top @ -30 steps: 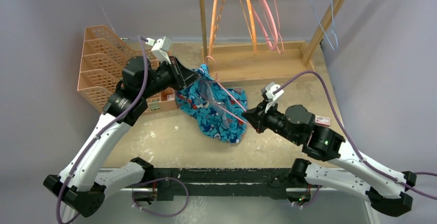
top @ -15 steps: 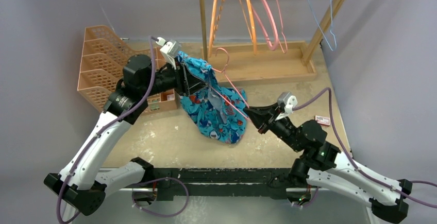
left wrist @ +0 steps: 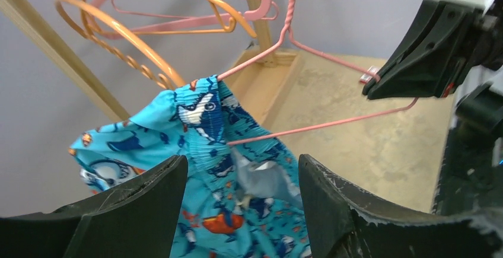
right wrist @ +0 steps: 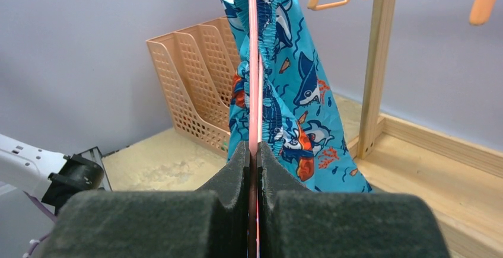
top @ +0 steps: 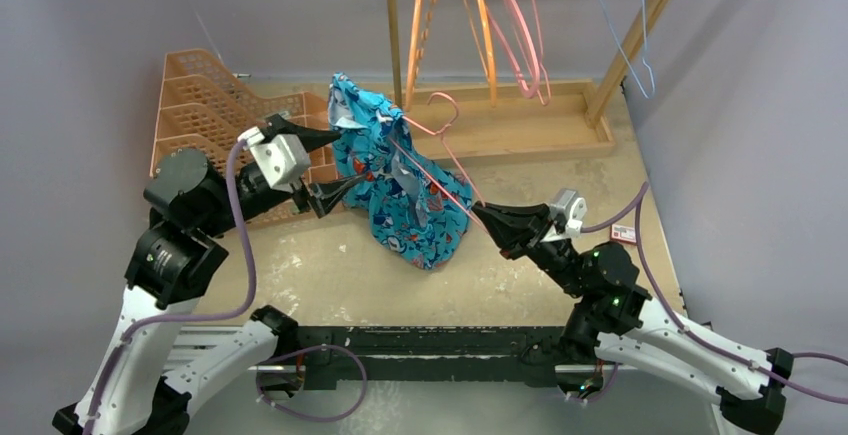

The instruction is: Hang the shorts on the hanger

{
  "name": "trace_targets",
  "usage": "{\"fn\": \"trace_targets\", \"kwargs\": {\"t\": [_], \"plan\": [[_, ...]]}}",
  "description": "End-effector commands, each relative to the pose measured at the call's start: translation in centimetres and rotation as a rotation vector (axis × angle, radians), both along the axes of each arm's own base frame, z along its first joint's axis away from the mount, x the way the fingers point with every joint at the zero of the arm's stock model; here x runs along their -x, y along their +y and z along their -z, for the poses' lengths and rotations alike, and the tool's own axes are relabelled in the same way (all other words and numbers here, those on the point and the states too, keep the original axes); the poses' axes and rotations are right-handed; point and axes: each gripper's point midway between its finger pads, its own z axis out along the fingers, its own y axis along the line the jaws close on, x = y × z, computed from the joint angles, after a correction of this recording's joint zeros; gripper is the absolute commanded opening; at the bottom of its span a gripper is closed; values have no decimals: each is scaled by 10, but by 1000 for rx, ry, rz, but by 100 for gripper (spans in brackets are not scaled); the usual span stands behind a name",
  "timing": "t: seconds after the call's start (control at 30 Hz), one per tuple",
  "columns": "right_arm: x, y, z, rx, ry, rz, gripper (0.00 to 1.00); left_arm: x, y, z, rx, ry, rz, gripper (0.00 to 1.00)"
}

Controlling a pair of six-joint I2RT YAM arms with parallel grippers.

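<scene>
The shorts point(top: 395, 180) are hanging off the pink hanger point(right wrist: 253, 44), lifted above the surface point(top: 330, 265) with only their lower hem possibly brushing it; from above that contact is hard to judge. The right gripper point(top: 482, 217) is pinching one corner of the hanger, jaws fully closed on the thin wire. The left gripper point(top: 335, 162) is hovering just beside the shorts with its jaws spread wide and some of the fabric between them.

The fabric is looking light, soft and floppy, so it is likely sagging and sliding along the smooth wire whenever the hanger is tilting. The gathered elastic waistband, bunched near the hanger's neck, is the firmest place to take hold. The wire itself is thin and springy, and is probably twisting easily in a single-corner grip.

Room is tight on the far side. The orange file rack point(top: 195, 105) is standing close behind the left gripper, and the wooden stand point(top: 520, 120) with its other hangers point(top: 480, 15) is sitting just beyond the hook. The near middle of the surface is offering more space.
</scene>
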Motion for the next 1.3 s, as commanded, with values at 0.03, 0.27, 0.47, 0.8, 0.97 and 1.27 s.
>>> {"fn": "trace_targets", "kwargs": {"t": [0.03,0.27,0.47,0.8,0.97,1.27], "plan": [[17,-19,-59,-135,-185,-7,0,-6,8,29,-329,-134,45,68],[18,-15,-46,-31,-219,-11,0,-2,6,30,-438,-142,120,69],[19,-10,-44,3,-247,-24,0,10,5,-2,-409,-272,156,69],[44,1,-37,35,-278,-170,0,-7,16,-2,-583,-316,129,65],[52,5,-39,34,-307,-215,0,-13,13,15,-635,-269,168,56],[49,2,-44,27,-335,-182,0,-7,0,53,-662,-128,304,42]]}}
